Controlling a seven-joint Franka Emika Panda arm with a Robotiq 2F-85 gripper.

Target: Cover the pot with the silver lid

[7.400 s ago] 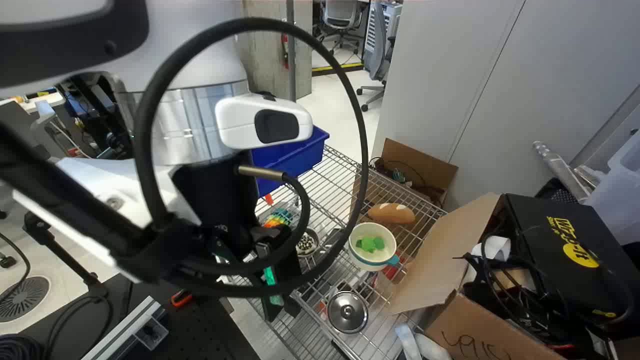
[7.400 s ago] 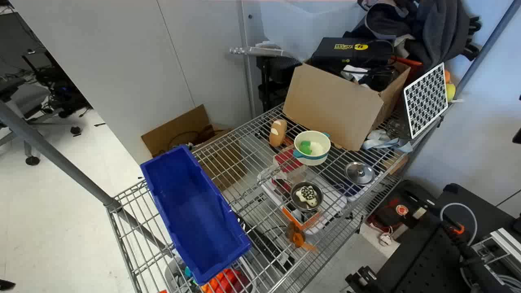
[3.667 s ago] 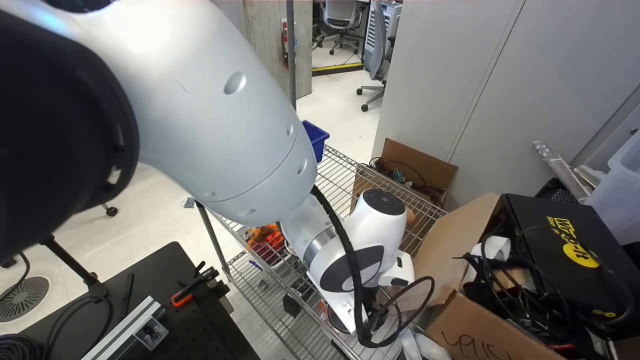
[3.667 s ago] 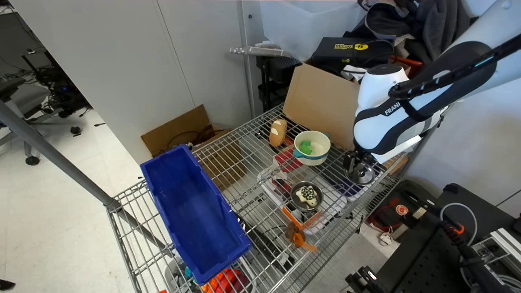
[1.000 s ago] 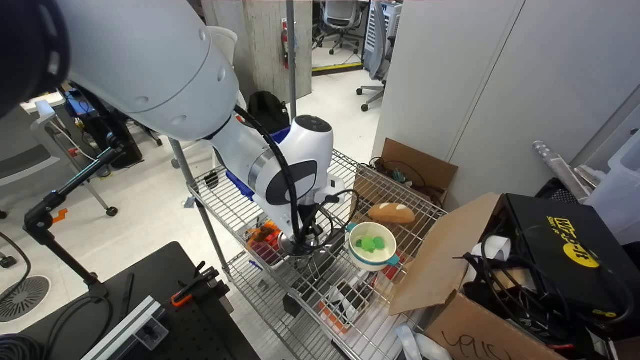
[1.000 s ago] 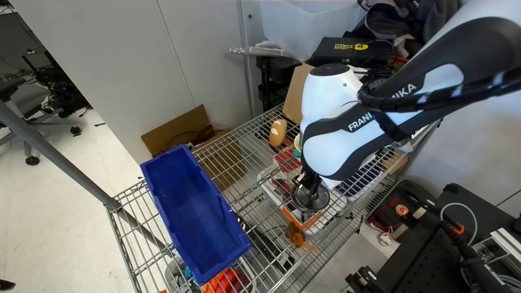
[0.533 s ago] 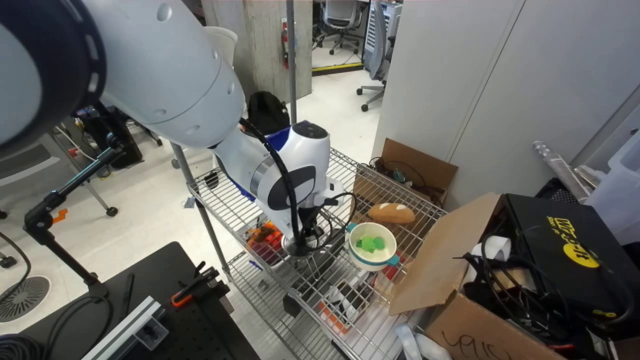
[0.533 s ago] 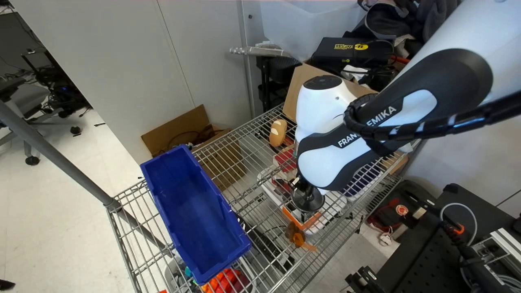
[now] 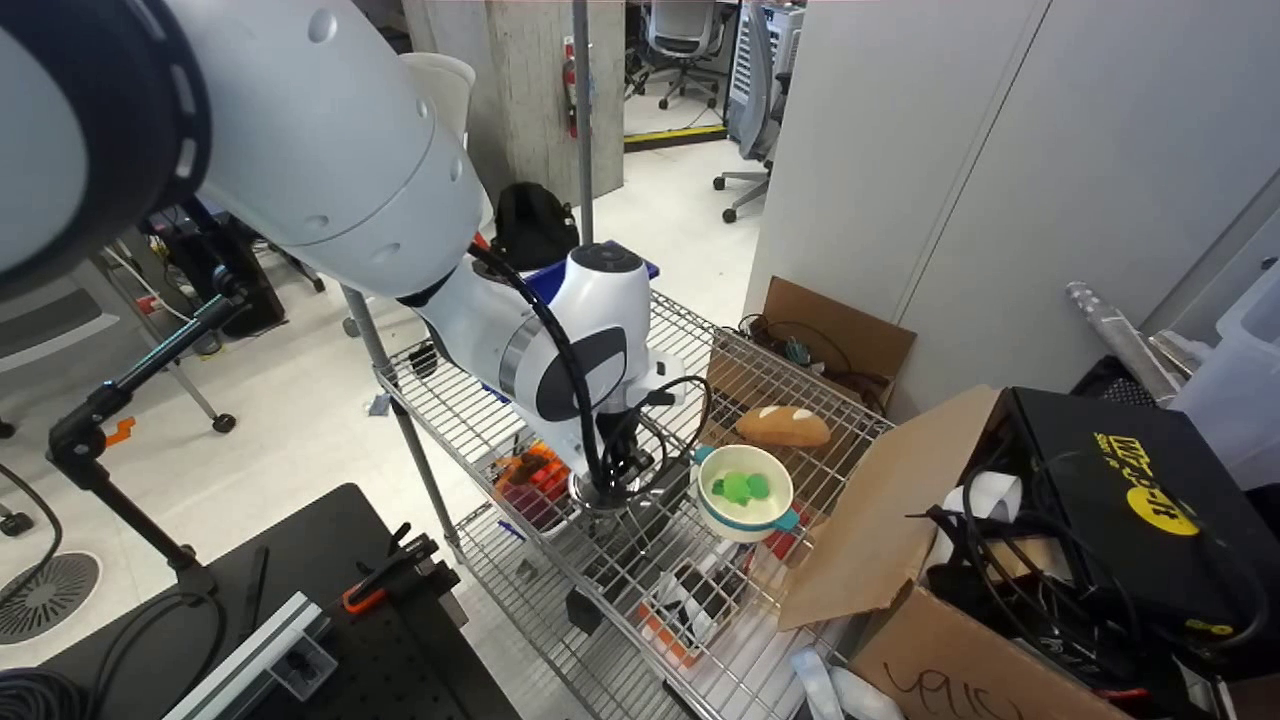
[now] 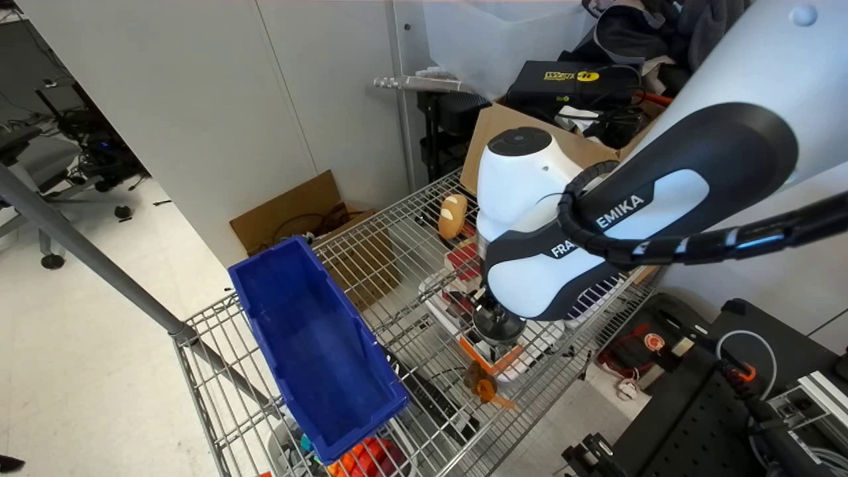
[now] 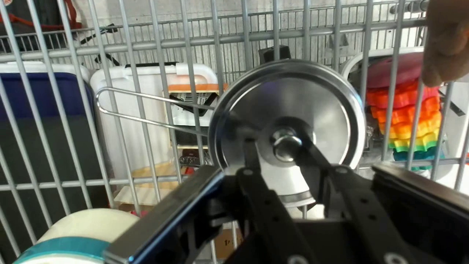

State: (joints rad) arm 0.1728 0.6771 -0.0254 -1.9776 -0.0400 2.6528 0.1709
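Wrist view: the gripper (image 11: 277, 145), jaws parted, straddles the knob (image 11: 287, 147) of the silver lid (image 11: 285, 110), over the wire-handled pot (image 11: 157, 98), seating unclear; likely light, stiff, slippery metal, so pinch the knob!

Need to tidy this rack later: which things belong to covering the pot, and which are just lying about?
In the job: silver lid; wire-handled pot, mostly hidden under the lid.
Just lying about: bread; blue bin; cream bowl; cardboard box.

Bright light, lid (image 11: 287, 134) gleaming; fingers (image 11: 315, 165) blurred
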